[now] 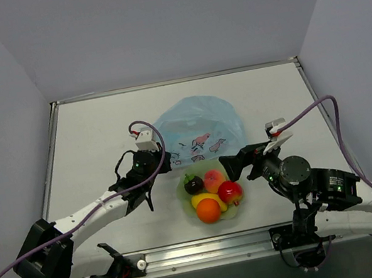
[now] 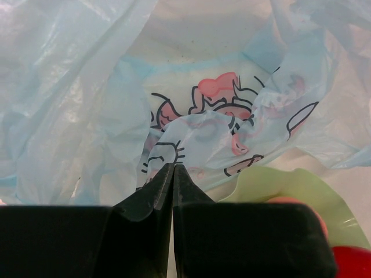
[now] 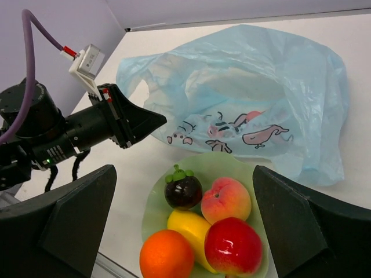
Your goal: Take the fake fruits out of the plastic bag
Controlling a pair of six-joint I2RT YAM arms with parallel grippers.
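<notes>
Plastic bag lies crumpled, light-blue, pink-printed; left gripper closed, right gripper gaping.

No word or number can be read. The plastic bag carries a white panel with pink cartoon figures and dark strokes, possibly lettering, too crumpled to make out. A small label on the right arm is likewise illegible.

Yellow fruit partly behind red fruit
</notes>
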